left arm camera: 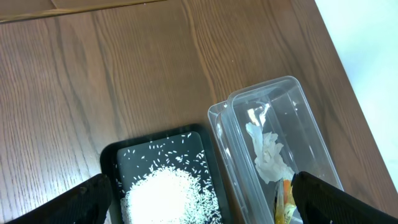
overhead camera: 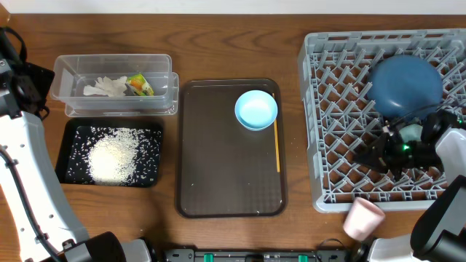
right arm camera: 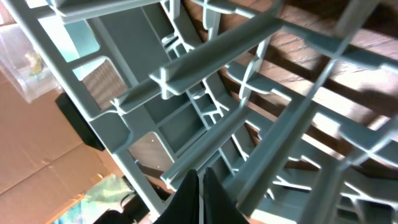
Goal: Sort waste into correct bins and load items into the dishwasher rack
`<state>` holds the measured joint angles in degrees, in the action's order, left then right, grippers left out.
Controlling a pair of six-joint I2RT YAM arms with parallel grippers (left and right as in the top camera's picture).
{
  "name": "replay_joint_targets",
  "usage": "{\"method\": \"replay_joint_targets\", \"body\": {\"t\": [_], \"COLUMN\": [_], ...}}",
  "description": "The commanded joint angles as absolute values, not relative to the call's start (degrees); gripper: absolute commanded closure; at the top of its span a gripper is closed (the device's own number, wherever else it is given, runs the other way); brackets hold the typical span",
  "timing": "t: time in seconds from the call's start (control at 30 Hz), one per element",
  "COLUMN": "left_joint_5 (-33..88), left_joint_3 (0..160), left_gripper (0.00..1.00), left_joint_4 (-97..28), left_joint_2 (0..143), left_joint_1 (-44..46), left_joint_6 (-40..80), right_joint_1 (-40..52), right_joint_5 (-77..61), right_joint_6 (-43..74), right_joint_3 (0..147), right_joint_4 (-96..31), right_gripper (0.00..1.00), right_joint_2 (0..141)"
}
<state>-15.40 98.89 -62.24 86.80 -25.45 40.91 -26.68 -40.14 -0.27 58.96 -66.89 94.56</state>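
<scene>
The grey dishwasher rack point(overhead camera: 342, 109) stands at the right with a dark-blue plate point(overhead camera: 405, 84) leaning in its far part. My right gripper point(overhead camera: 373, 154) is low inside the rack, in front of the plate. In the right wrist view it point(right arm camera: 200, 178) is shut on nothing, tips against the lattice point(right arm camera: 205, 68). A light-blue dish point(overhead camera: 255, 110) sits on the brown tray point(overhead camera: 226, 182). A pink cup point(overhead camera: 363, 217) lies just outside the rack's front edge. The clear tub point(overhead camera: 164, 73) holds a tissue point(left arm camera: 268, 157) and a wrapper point(overhead camera: 140, 84). Rice point(left arm camera: 165, 193) fills the black tray point(overhead camera: 71, 142). My left gripper point(left arm camera: 202, 196) hangs open above both bins.
A thin yellow stick point(overhead camera: 277, 145) lies along the brown tray's right side. Bare wooden table point(left arm camera: 124, 74) shows beyond the bins, and its edge point(left arm camera: 339, 56) runs close past the tub. The left arm point(overhead camera: 22, 167) stands along the table's left side.
</scene>
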Motion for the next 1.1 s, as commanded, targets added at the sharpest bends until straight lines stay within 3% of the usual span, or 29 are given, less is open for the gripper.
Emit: {"method": "replay_joint_targets", "body": {"t": [0.0, 0.23, 0.33, 0.4, 0.47, 0.5, 0.63, 0.67, 0.7, 0.8, 1.07], "left_joint_5": [-16.16, -16.14, -16.14, -16.16, -16.16, -16.14, -16.14, -16.16, -16.14, -16.16, -16.16], "left_joint_3": [98.94, 98.94, 98.94, 98.94, 98.94, 98.94, 98.94, 98.94, 98.94, 98.94, 98.94], "left_gripper": [0.05, 0.05, 0.05, 0.05, 0.05, 0.05, 0.05, 0.05, 0.05, 0.05, 0.05], "left_joint_4": [-62.37, -62.37, -62.37, -62.37, -62.37, -62.37, -62.37, -62.37, -62.37, -62.37, -62.59], "left_joint_2": [86.96, 86.96, 86.96, 86.96, 86.96, 86.96, 86.96, 86.96, 86.96, 86.96, 86.98], "left_joint_1": [-25.69, -25.58, -25.58, -25.58, -25.58, -25.58, -25.58, -25.58, -25.58, -25.58, -25.58], "left_joint_6": [41.04, 41.04, 41.04, 41.01, 41.04, 41.04, 41.04, 41.04, 41.04, 41.01, 41.04], "right_joint_1": [-26.44, -26.17, -26.17, -26.20, -26.20, -26.20, -26.20, -26.20, -26.20, -26.24, -27.31], "right_joint_5": [-36.34, -26.59, -21.45, -18.41, -16.40, -15.22, -7.44, -4.91, -1.65, 6.74, 8.47], "right_joint_6": [0.67, 6.48, 10.22, 12.69, 14.52, 15.64, 22.48, 24.56, 27.00, 32.91, 39.40], "right_joint_3": [62.54, 66.08, 66.46, 66.46, 66.46, 66.46, 66.43, 66.43, 66.43, 66.43, 66.26], "right_joint_4": [-68.12, -71.92, -73.17, -74.26, -75.35, -76.03, -79.92, -80.97, -82.21, -85.38, -86.15], "right_gripper": [0.96, 0.90, 0.81, 0.66, 0.41, 0.34, 0.26, 0.11, 0.01, 0.01, 0.01], "right_joint_2": [92.49, 82.81, 76.84, 72.47, 68.71, 66.94, 61.10, 60.16, 59.18, 57.43, 56.73]}}
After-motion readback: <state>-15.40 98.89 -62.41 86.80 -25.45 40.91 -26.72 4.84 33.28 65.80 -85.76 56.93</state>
